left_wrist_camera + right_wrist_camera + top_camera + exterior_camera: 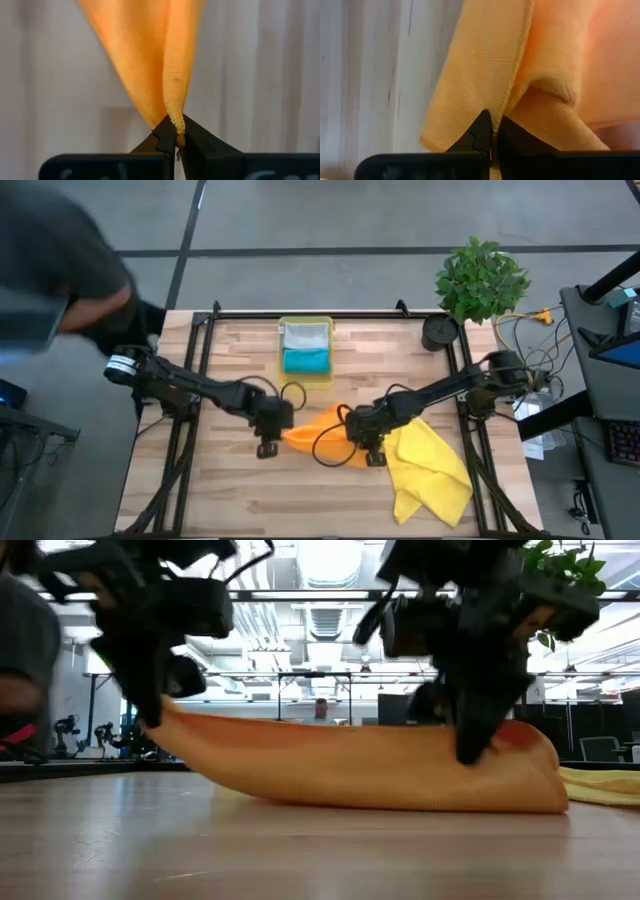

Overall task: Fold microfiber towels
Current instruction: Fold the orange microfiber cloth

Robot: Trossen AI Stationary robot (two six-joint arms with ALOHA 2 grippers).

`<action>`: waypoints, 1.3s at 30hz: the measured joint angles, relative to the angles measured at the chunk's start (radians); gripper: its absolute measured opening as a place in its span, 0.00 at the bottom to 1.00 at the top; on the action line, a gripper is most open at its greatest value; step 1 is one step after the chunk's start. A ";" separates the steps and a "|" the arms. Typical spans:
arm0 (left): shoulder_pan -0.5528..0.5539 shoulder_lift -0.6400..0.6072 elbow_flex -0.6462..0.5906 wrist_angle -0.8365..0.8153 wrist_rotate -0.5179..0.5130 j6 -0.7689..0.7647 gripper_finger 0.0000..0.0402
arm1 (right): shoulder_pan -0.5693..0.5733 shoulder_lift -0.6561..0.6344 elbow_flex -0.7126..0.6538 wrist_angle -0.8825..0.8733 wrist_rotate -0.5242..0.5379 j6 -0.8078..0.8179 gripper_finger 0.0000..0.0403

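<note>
The orange towel (pixel 318 432) lies near the middle of the wooden table (pixel 200 490), just in front of the translucent yellow tray (pixel 322 375), and both arms have hold of it; the left gripper (pixel 268 448) is pinched tight on the towel's edge at the end farther from the yellow towel (pixel 430 470), and in the left wrist view the two dark fingers (pixel 167 140) meet on a thin fold of orange cloth (pixel 150 65) that fans out beyond them; the right gripper (pixel 375 457) is likewise clamped on the orange towel at the end nearest the yellow towel, its fingers (pixel 482 131) closed on a stitched hem in the right wrist view, with the cloth (pixel 485 75) bunched and doubled past them; in the low view the orange towel (pixel 360 775) sags between the two grips, its left-arm end lifted off the table while its middle and the end under the right gripper (pixel 472 750) rest on the wood; the yellow towel lies crumpled on the table just beside the right gripper, touching or overlapping the orange one; inside the tray sit a folded light grey towel (pixel 306 335) and a folded teal towel (pixel 306 361), side by side, the teal one nearer the orange towel; a potted plant (pixel 480 278) stands at the table's far corner on the right arm's side of the tray, and a person in a dark sleeve (pixel 50 255) is at the far corner on the left arm's side.
</note>
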 joint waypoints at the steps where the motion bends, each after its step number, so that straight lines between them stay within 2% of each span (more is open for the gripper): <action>1: -0.022 -0.001 -0.014 0.027 0.002 -0.018 0.00 | 0.000 0.023 -0.002 0.011 -0.020 0.011 0.02; 4: -0.070 -0.001 -0.043 0.110 0.002 -0.063 0.00 | 0.000 0.075 -0.008 0.024 -0.083 0.022 0.02; 7: -0.083 -0.001 -0.051 0.120 -0.001 -0.085 0.00 | 0.000 0.084 -0.007 0.036 -0.110 0.030 0.02; 16: -0.082 -0.007 -0.055 0.121 -0.002 -0.083 0.00 | 0.000 0.011 0.003 0.060 -0.111 0.031 0.02; 34: -0.082 -0.007 -0.056 0.135 -0.003 -0.084 0.00 | 0.000 0.001 -0.014 0.076 -0.119 0.044 0.03; 39: -0.082 -0.007 -0.056 0.147 -0.003 -0.090 0.00 | 0.000 0.001 -0.027 0.083 -0.119 0.088 0.10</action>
